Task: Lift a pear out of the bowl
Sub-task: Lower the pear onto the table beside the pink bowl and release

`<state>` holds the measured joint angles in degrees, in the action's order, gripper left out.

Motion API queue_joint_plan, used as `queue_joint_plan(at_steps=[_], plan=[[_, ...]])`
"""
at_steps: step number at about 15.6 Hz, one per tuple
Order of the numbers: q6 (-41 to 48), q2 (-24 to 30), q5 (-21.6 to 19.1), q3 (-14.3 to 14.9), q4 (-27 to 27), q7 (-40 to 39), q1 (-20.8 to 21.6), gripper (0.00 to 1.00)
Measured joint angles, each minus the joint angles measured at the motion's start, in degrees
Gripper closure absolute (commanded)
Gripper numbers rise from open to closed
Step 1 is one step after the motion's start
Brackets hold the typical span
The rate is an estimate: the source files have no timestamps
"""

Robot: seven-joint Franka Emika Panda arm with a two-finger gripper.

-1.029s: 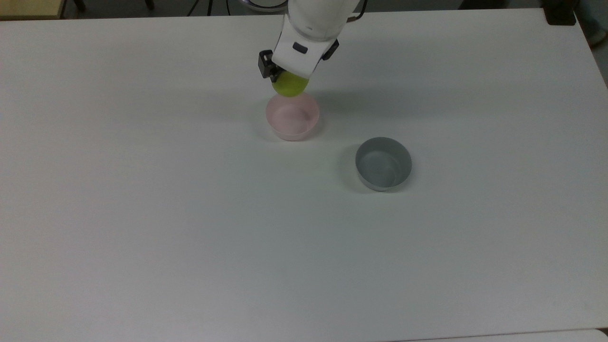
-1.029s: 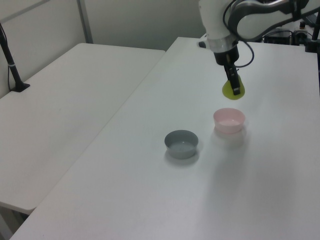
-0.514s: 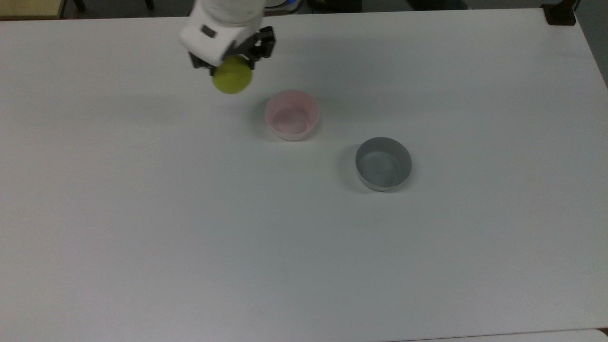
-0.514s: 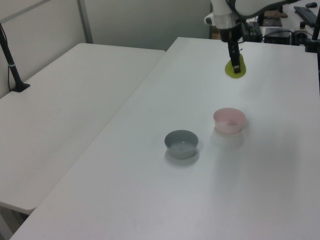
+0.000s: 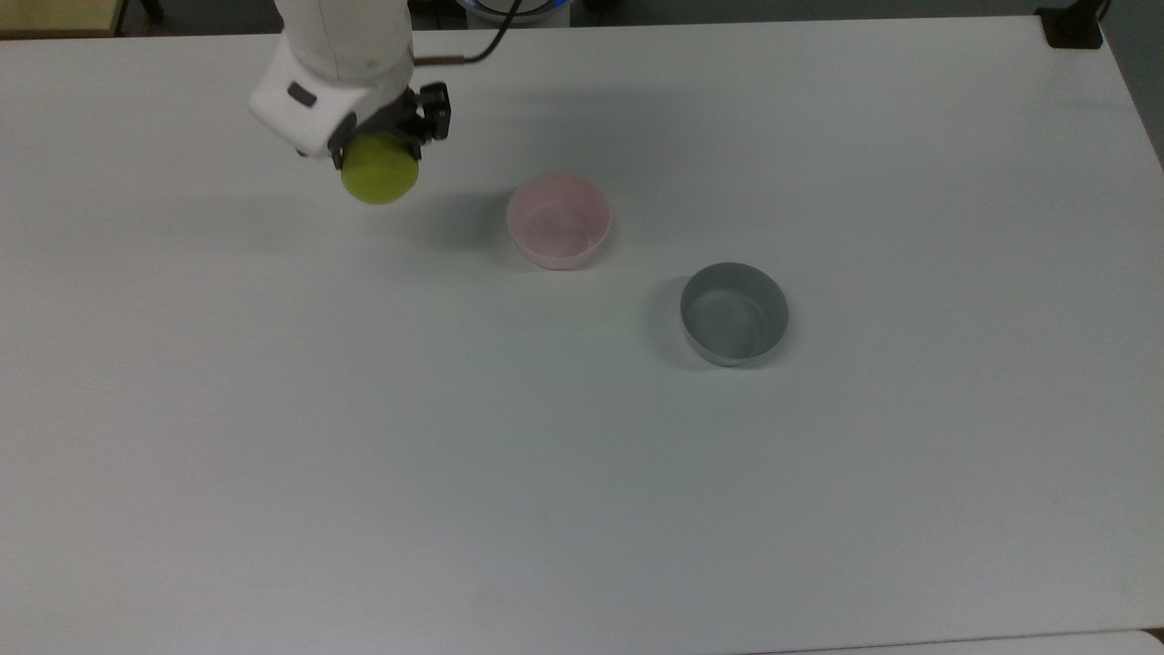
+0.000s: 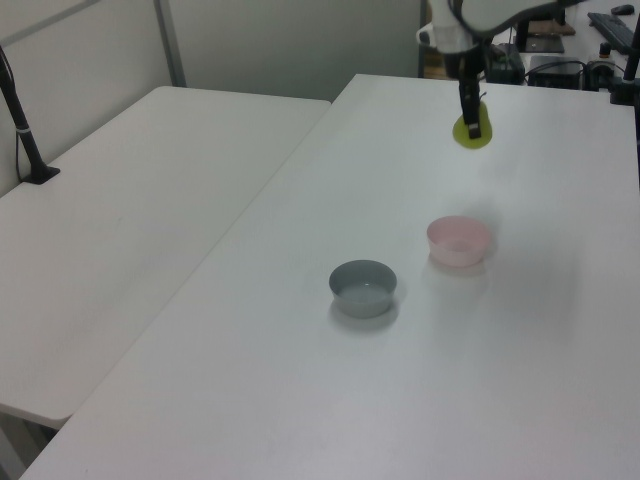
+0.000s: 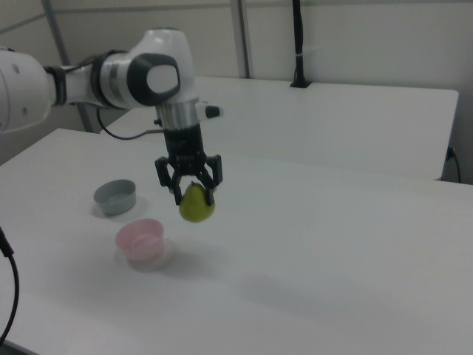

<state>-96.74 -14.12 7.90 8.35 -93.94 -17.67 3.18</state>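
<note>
Hand (image 7: 194, 197) is mine, clamped on the pear (image 7: 196, 205) from above, both black fingers (image 7: 211, 175) gripping the sides of its round body while only the bottom hangs free below. Pear is up in the air, well clear of the worktop (image 5: 582, 473). In the top view it sits off to the left of the bowl (image 5: 558, 221), nothing under it but bare surface.

Left to right in the top view: hand with pear, then the pink bowl, now holding nothing, then the grey bowl (image 5: 734, 313) further right and nearer the camera.

Risks as I judge them:
- Grip sits around the wide body of a tapered, smooth fruit. Nothing holds it from underneath, so a jerk or fast swing may let it slide out downward.
- A drop from this height means it bounces and rolls; the worktop has no lip to stop it.
- Squeezing harder to compensate could bruise it or squirt it out of the grip.
- Right view shows the pear hanging slightly off-centre between the fingers, so it may pivot under acceleration.

Pick looks essentially done; holding steady matters most.
</note>
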Motion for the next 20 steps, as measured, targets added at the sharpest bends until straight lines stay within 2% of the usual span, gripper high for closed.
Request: queue_joint_plan(at_steps=[3, 6, 11, 17, 20], plan=[[-2.2, -4.6, 1.6, 0.0, -0.4, 0.1, 0.1, 0.41], [-4.3, -8.1, 2.0, 0.0, -0.7, 0.1, 0.3, 0.3], [-6.3, -10.4, 2.0, -0.1, -1.1, 0.1, 0.6, 0.0], [-6.4, -10.1, 2.1, -0.1, -0.8, 0.1, 0.7, 0.0], [-6.4, -7.1, 2.1, 0.0, 0.1, 2.6, 0.7, 0.0]])
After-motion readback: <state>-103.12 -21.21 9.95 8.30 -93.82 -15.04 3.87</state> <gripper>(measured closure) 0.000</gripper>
